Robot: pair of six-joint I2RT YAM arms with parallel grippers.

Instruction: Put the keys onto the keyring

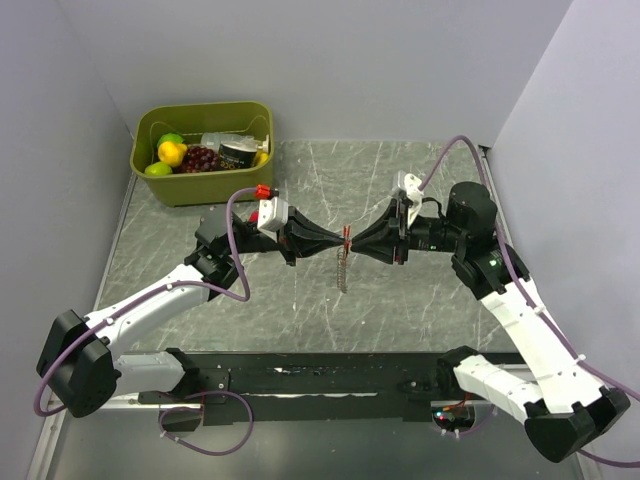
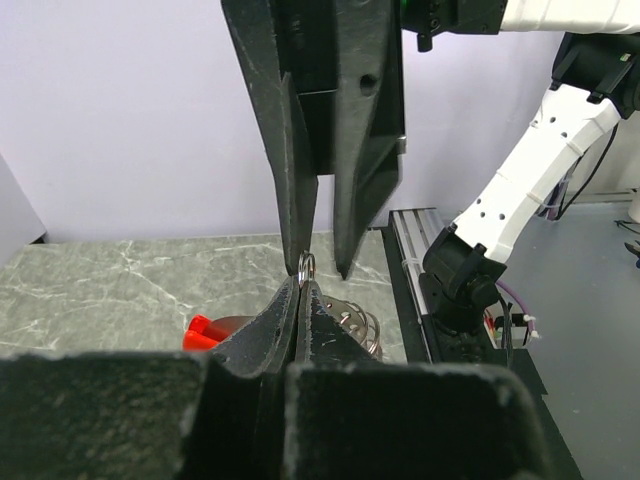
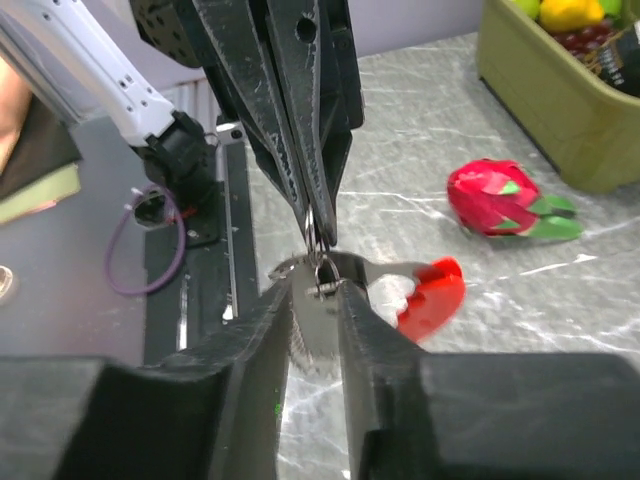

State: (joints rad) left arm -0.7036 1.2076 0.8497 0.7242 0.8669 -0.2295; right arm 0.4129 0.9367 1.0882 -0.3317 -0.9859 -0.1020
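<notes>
White arms (image 1: 150,300), black joints (image 1: 75,365), purple cables (image 1: 458,139)

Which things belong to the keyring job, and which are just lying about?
Job: silvery metal keyring with curved red fob; left gripper; right gripper.
Lying about: round red toy fruit with green leaves; olive-green plastic bin of toy fruit.

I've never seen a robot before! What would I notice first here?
Two black grippers meet nose to nose above the middle of the table: the left gripper pinches the keyring, its silvery chain dangling, and the right gripper faces it with jaws slightly apart. Then the green bin of bright toy fruit in the far left corner, and a red toy fruit lying on the table nearby.
</notes>
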